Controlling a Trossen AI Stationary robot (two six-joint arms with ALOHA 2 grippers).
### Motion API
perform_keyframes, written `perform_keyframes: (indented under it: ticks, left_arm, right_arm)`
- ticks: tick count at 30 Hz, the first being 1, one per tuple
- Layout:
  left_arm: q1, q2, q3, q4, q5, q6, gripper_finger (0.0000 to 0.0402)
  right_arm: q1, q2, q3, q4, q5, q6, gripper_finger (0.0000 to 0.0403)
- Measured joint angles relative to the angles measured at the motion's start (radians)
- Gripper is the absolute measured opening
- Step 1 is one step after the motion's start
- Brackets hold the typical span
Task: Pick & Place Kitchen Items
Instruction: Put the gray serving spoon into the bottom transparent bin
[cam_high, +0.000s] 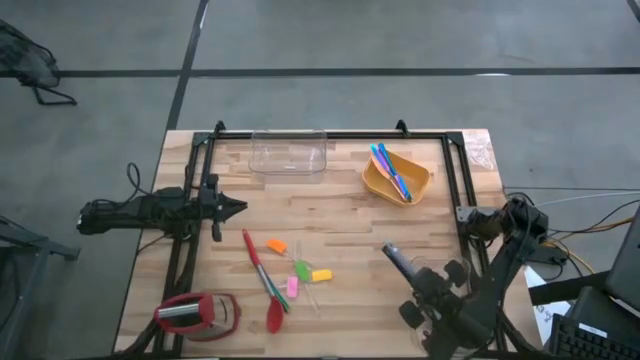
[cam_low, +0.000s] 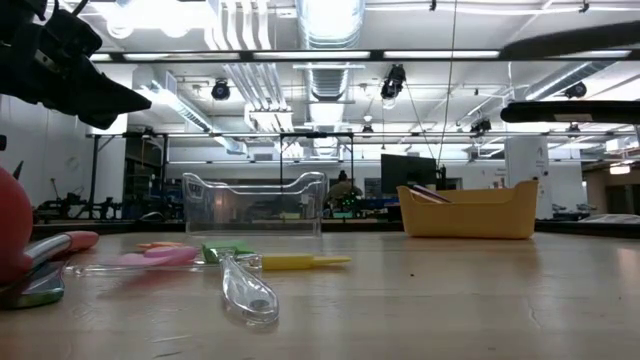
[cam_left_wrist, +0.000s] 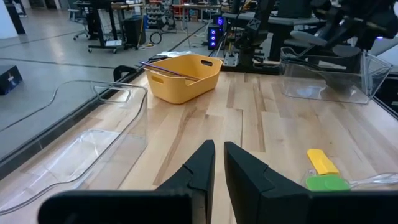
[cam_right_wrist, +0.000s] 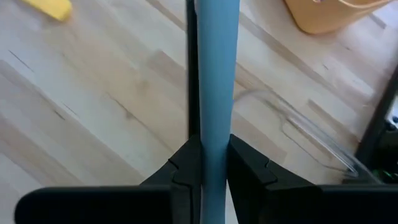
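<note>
Right gripper (cam_right_wrist: 211, 155) over the near-right table (cam_high: 350, 215), jaws clamped on a grey-blue spatula (cam_right_wrist: 214, 74) held off the wood. Left gripper (cam_left_wrist: 217, 163) hovers at the left edge, jaws nearly shut, nothing held. Orange bowl (cam_high: 396, 178) at back right holds thin blue and pink cutlery (cam_high: 390, 168). Red spatula (cam_high: 262, 280) and small neon pieces (cam_high: 298, 272) lie mid-table, front of the clear tub (cam_high: 288, 154).
</note>
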Motion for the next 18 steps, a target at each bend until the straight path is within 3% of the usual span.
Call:
perform_keyframes:
  ticks: [11, 18]
  left_arm:
    - [0.000, 0.000, 0.000, 0.001, 0.000, 0.000, 0.0044]
    - [0.000, 0.000, 0.000, 0.001, 0.000, 0.000, 0.0044]
  right_arm:
    - [0.111, 0.000, -0.094, 0.014, -0.054, 0.166, 0.0061]
    - [0.133, 0.000, -0.147, 0.065, -0.054, 0.184, 0.0058]
